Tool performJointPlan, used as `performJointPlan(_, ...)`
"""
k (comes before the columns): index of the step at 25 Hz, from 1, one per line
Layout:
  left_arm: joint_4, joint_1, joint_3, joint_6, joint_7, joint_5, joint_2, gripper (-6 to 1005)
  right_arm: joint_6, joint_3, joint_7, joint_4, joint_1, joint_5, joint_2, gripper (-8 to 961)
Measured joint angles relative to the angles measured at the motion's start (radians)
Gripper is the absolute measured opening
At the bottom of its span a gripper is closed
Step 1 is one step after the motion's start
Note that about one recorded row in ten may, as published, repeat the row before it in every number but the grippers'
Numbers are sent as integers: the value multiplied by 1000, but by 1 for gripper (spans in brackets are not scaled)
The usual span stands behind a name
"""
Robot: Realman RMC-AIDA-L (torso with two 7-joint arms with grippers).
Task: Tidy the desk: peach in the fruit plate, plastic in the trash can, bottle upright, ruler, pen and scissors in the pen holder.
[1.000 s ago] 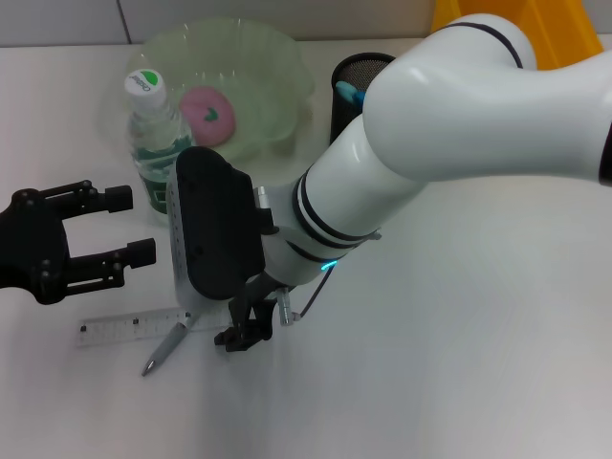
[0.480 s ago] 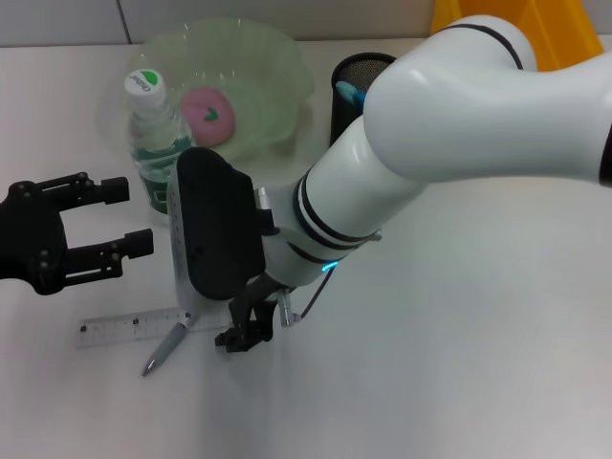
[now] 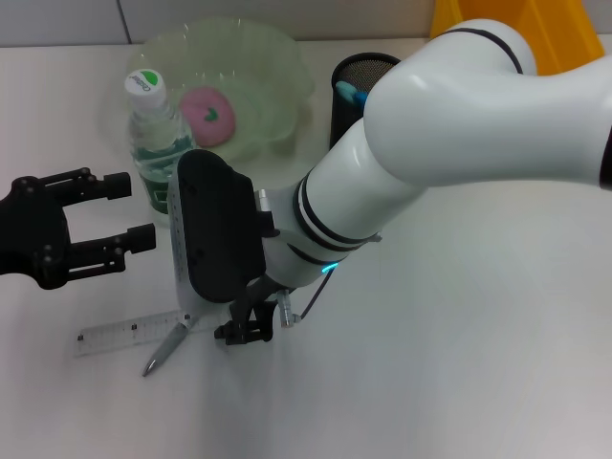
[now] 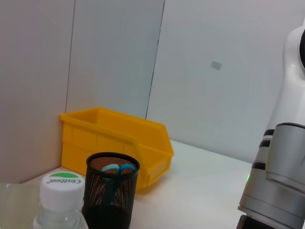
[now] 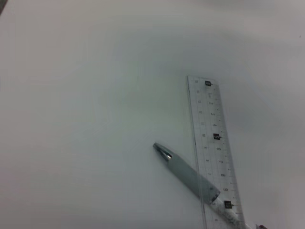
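Observation:
The clear ruler lies flat at the front left, and the silver pen lies slanted across its near end; both show close up as ruler and pen. My right gripper hangs low just right of the pen's back end. My left gripper hovers open and holds nothing, left of the upright bottle. The pink peach rests in the green fruit plate. Blue-handled scissors stand in the black mesh pen holder. The plastic is out of view.
A yellow bin stands at the back right, behind the pen holder and the bottle cap. My bulky right arm crosses the middle of the white desk and hides part of it.
My left gripper has drifted a little toward the back, nearer the bottle, still open. The right gripper has barely shifted beside the pen. Ruler and pen lie as before.

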Motion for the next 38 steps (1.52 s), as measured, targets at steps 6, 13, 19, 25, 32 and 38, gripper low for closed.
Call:
performJointPlan(6, -3, -3, 0, -3, 0, 1, 1, 739, 12, 0, 0, -4, -2, 0, 0, 381)
performJointPlan(13, -3, 2, -18, -8, 0, -5, 4, 739, 12, 20, 0, -37, -56, -5, 0, 380)
performJointPlan(19, -2, 0, -55, -4, 0, -6, 1, 739, 8, 40, 0, -36, -97, -8, 0, 381)
performJointPlan(25, -2, -4, -55, -5, 0, -7, -1, 739, 5, 46, 0, -41, -100, -9, 0, 382)
performJointPlan(32, -2, 1, -56, -7, 0, -7, -3, 739, 4, 64, 0, -56, -108, -11, 0, 383)
performJointPlan(38, -3, -1, -100, -4, 0, -10, -3, 739, -14, 102, -2, -85, -136, -38, -3, 384)
